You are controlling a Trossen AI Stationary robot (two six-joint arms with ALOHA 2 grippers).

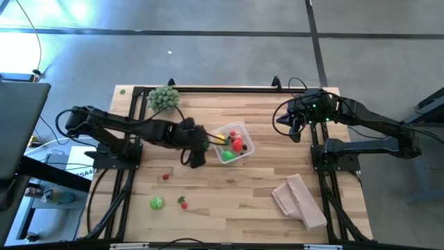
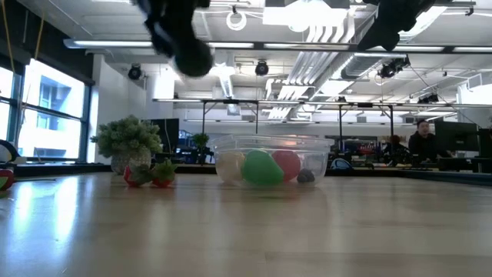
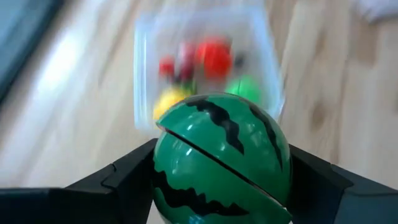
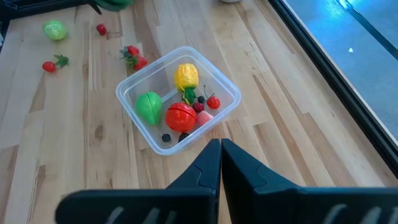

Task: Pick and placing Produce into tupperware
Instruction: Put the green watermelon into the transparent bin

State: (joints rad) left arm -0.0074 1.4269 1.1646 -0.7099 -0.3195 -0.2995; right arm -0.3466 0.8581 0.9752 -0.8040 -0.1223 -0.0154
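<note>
The toy watermelon (image 3: 221,158) sits clamped between the left gripper's (image 1: 196,147) two dark fingers (image 3: 121,180), one on each flank, so the jaws stand wide around its round body. In the left wrist view it hangs in front of the tupperware (image 1: 245,154), which suggests it is being carried toward the container for a drop rather than lifted off the table.

The tupperware rests near the middle of the table (image 1: 277,208), just right of the left gripper. It already holds a yellow pepper (image 4: 186,76), a green fruit (image 4: 149,106), a red tomato (image 4: 180,116) and a few small dark and red berries, so the free room inside is at its far-right corner; the watermelon is large beside these pieces and will likely sit on top of them.

Outside it, a strawberry (image 4: 132,56) lies just off the container's left wall. A small red piece (image 1: 166,176), a green fruit (image 1: 157,203) and another strawberry (image 1: 182,202) lie toward the near-left of the table, well apart from the container. The spiky ball plant (image 1: 162,98) stands at the far-left edge and a folded tan cloth (image 1: 298,200) at the near right, both out of the carrying path.

The right gripper (image 4: 220,155) waits over the far-right side, fingers pressed together and empty, looking down on the tupperware from well clear.
</note>
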